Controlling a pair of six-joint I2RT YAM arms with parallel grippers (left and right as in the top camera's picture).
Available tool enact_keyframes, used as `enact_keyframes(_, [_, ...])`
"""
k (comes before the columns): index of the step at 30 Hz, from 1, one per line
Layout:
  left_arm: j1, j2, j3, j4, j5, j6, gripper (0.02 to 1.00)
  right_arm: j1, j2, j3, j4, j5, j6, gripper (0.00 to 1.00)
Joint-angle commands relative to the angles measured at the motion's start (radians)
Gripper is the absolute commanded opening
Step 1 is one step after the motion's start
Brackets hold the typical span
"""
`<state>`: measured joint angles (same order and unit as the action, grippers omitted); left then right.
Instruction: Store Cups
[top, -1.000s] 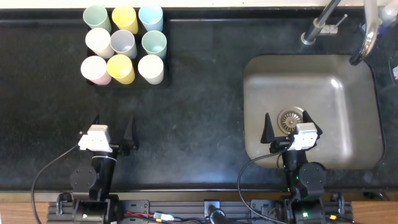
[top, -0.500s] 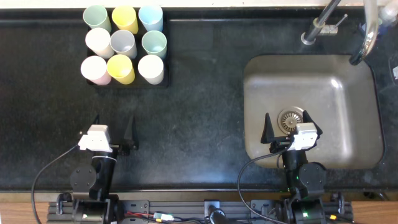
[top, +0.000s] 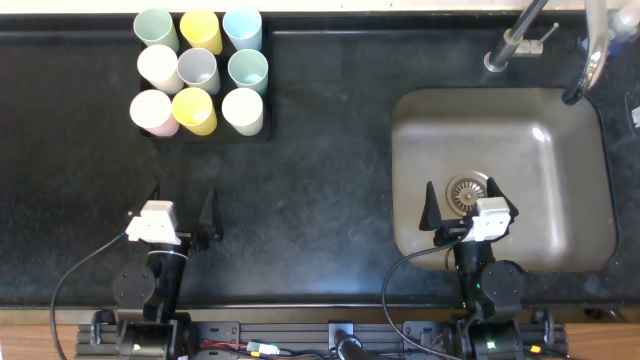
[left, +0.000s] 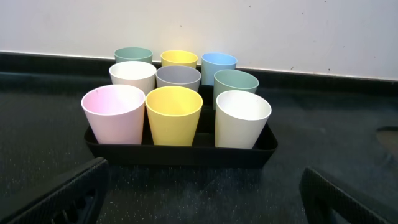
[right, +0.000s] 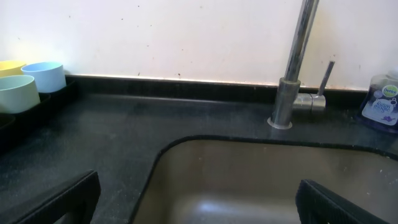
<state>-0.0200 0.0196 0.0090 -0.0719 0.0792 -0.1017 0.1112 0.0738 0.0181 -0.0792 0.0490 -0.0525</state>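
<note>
Nine plastic cups stand upright, mouths up, in three rows of three inside a shallow black tray (left: 180, 154) at the back left of the counter (top: 320, 180).
- **Back row:** back green cup (top: 155, 28), back yellow cup (top: 200, 28), blue cup (top: 242, 27).
- **Middle row:** middle white cup (top: 160, 66), grey cup (top: 198, 69), middle green cup (top: 247, 69).
- **Front row:** pink cup (top: 152, 110), front yellow cup (top: 194, 109), front white cup (top: 243, 109).

All look empty and sit packed close together.

Sink (top: 545, 140), tap (right: 300, 43), soap btl (right: 380, 99)

Black left arm (top: 148, 285) and right arm (top: 487, 280) carry white wrist blocks (top: 155, 222), tapered dark pincer fingers (top: 209, 207), looping cables (top: 68, 278).
</note>
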Motion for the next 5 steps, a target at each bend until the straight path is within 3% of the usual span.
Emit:
enact_keyframes(1, [-0.008, -0.011, -0.001, -0.003, 0.013, -0.011, 1.000, -0.005, -0.011, -0.013, 0.005, -0.004, 0.000, 0.998])
enact_keyframes(5, [-0.008, -0.011, -0.001, -0.003, 0.013, -0.011, 1.000, -0.005, -0.011, -0.013, 0.005, -0.004, 0.000, 0.996])
